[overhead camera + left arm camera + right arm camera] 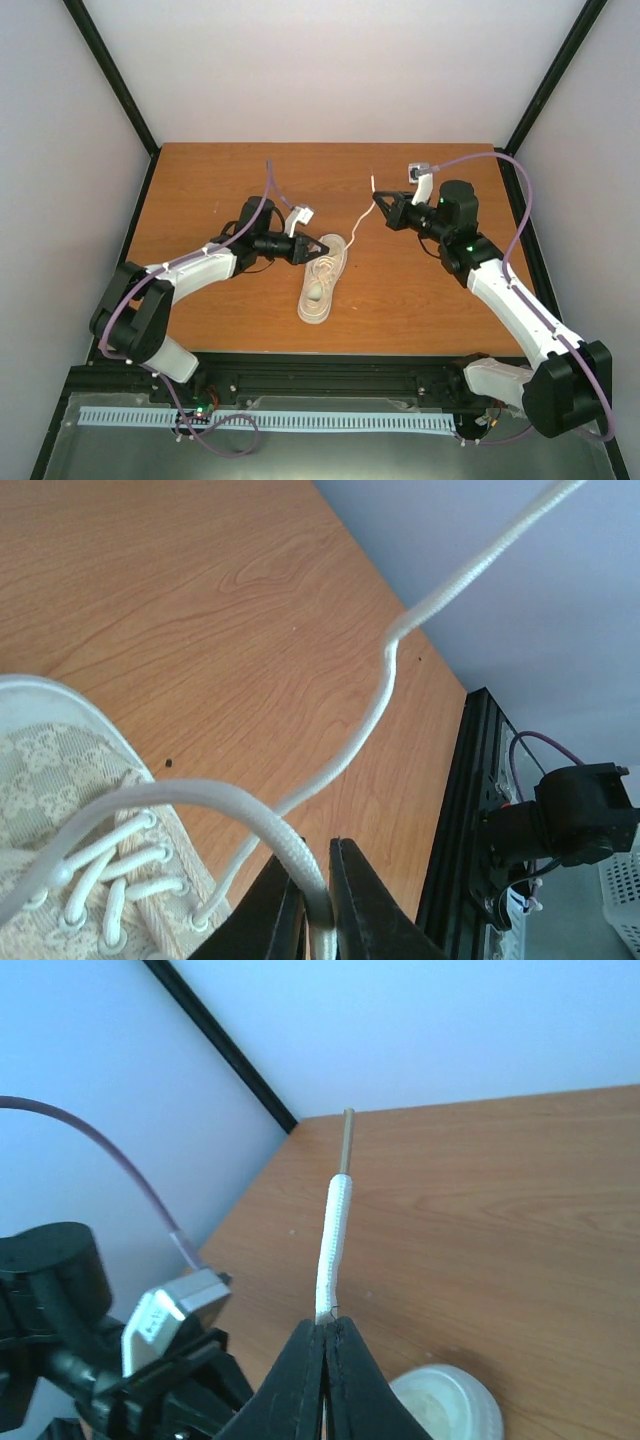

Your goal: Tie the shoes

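The cream shoe (322, 280) lies on the wooden table (220, 180), toe towards the back. My left gripper (322, 250) sits at its toe end. In the left wrist view the left gripper (312, 855) has one lace (230, 802) running between its narrowly parted fingers, arching up from the shoe (60, 780). The other lace (360, 215) runs up and right to my right gripper (378, 199). In the right wrist view the right gripper (325, 1322) is shut on that lace (332, 1230), and its short end and aglet (347, 1140) stick out past the tips.
The black frame rail (460, 810) runs along the table's near edge. Black uprights (115, 70) and pale walls enclose the back corners. The left arm's wrist camera (170, 1315) is close to my right fingers. A pale rounded shape (445, 1400) lies on the wood below them.
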